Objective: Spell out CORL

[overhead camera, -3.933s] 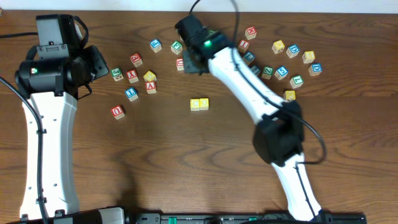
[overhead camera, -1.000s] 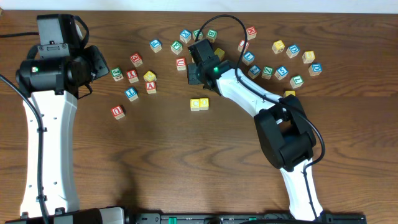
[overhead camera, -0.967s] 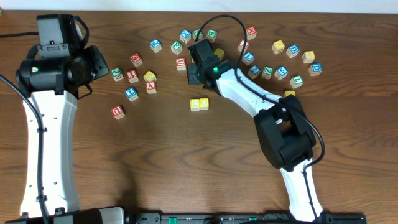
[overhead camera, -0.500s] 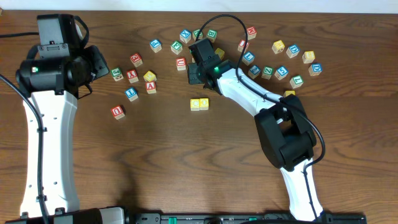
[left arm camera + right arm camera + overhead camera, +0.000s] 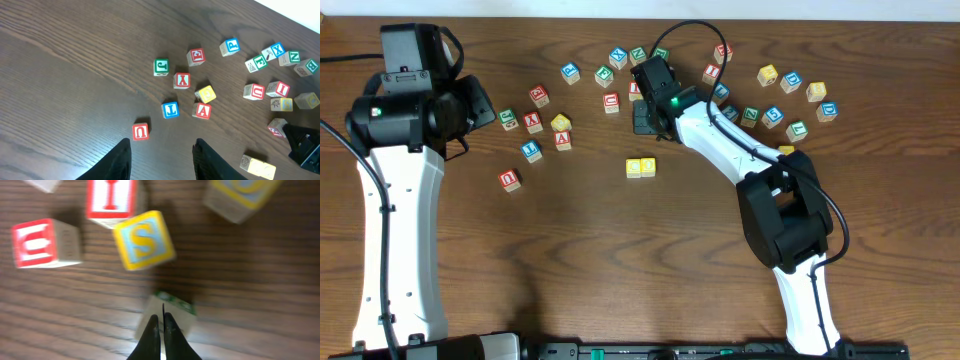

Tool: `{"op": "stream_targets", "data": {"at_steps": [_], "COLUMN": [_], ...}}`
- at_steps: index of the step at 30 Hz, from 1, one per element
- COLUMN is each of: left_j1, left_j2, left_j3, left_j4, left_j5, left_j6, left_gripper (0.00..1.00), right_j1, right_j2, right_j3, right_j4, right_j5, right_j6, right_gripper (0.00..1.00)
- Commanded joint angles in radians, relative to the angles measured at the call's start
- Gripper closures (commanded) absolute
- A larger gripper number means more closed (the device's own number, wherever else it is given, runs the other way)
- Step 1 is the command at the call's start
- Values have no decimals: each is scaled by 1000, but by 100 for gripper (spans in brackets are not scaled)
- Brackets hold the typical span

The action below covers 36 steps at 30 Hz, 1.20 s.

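Hovering closed over cube (image 5: 176, 307): right jaws

On the right wrist camera I read three small wooden cubes: a red-bordered white cube (image 5: 111, 197) bearing a red I, a yellow-bordered blue cube (image 5: 144, 240) bearing a yellow S, and a red-framed white cube (image 5: 34, 242) bearing a red U. On the left wrist camera I read a red U cube (image 5: 141, 131), a red A cube (image 5: 202, 111) and a green J cube (image 5: 161, 66). Overhead, the pair of yellow-faced cubes (image 5: 640, 167) is too small for me to read.
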Motion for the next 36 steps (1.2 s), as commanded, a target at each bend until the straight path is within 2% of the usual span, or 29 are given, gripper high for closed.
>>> {"op": "stream_targets", "data": {"at_steps": [1,10,16,22,29,36], "left_j1": [0,0,0,0,0,0], "left_j2": [10,10,10,10,10,10], "left_j3": [7,7,7,7,7,7], "left_j4": [-3,-3,-3,-3,-3,-3], "left_j5": [-13,-13,-13,-13,-13,-13], "left_j6": [9,9,9,9,9,9], "left_gripper": [60,60,60,60,60,60], "right_j1": [-15,-50,-50,-40,-33,-19], "right_j2": [20,21,16,-25,-45,-37], "right_j3": [-7,-7,-3,4,2,0], "right_j4": [-47,-45,36,35,-1,-9], "right_j5": [154,179,61,50,-39,-43], "right_j6": [107,222,63,-14,-56,-56], "right_gripper": [99,99,99,99,99,99]}}
